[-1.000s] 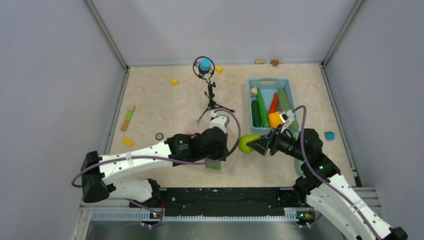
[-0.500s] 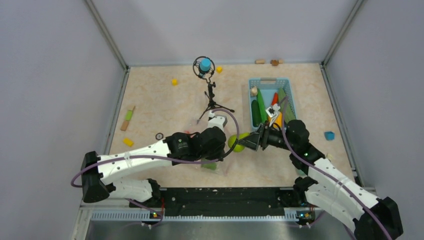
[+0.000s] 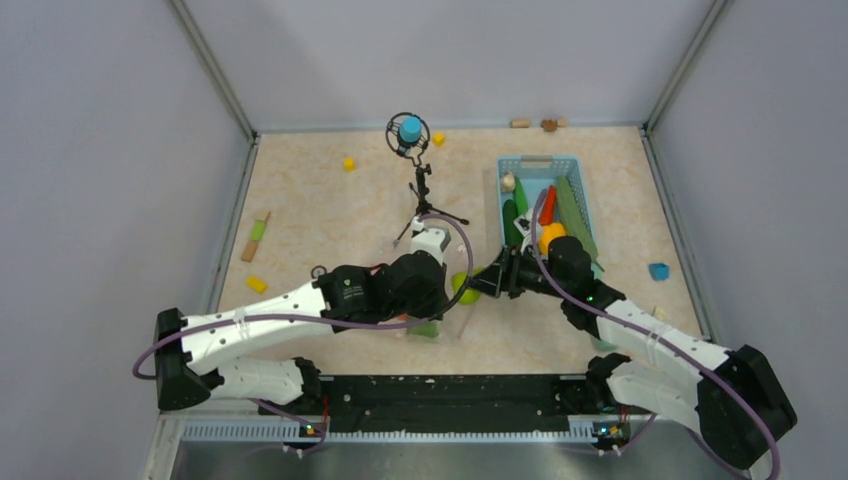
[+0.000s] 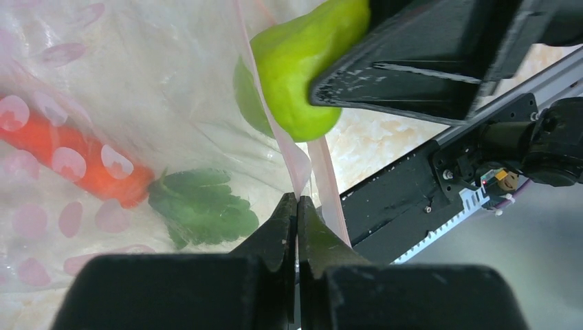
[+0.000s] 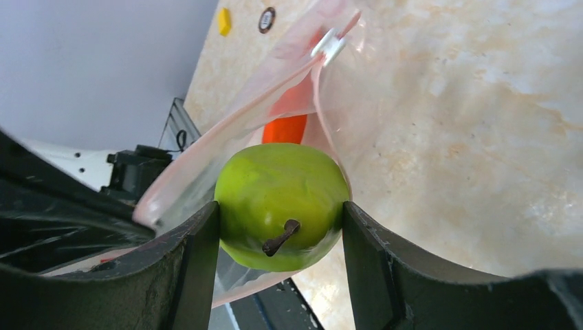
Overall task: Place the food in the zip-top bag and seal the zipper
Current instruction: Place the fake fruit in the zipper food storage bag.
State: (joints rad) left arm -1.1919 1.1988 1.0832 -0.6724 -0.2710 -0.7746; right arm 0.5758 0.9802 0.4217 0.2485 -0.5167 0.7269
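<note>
Gripping the green pear (image 5: pixel 275 185) across its widest part, the right gripper (image 5: pixel 278 230) has its fingers spread as wide as the fruit, one pad on each side, with the stem towards the wrist camera. The pear sits at the mouth of the zip-top bag (image 4: pixel 137 82), partly behind the film just past the zipper (image 4: pixel 330 196). The left gripper (image 4: pixel 297 213) is clamped tight on the bag's pink edge. An orange carrot (image 4: pixel 82 161) lies inside the bag. The green leafy patch beside it is probably its top, though the plastic blurs it.

Beige marbled table (image 3: pixel 330 215) — zip-top bag (image 4: pixel 158 89), blue basket (image 3: pixel 537 160), yellow cubes (image 3: pixel 349 163), black tripod (image 3: pixel 425 205)
</note>
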